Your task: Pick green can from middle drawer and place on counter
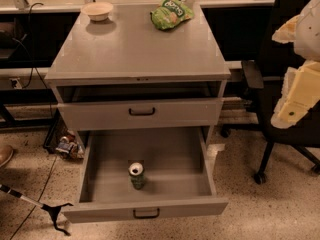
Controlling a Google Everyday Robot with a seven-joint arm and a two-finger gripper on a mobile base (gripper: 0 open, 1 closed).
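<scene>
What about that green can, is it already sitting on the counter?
No, the green can stands upright in the open middle drawer, not on the counter, and the gripper hangs off to the right, apart from both.

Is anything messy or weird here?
Yes: small clutter lies on the floor left of the cabinet, in a black basket. The green can stands upright in the middle drawer. The gripper hangs far right, clear of it.
</scene>
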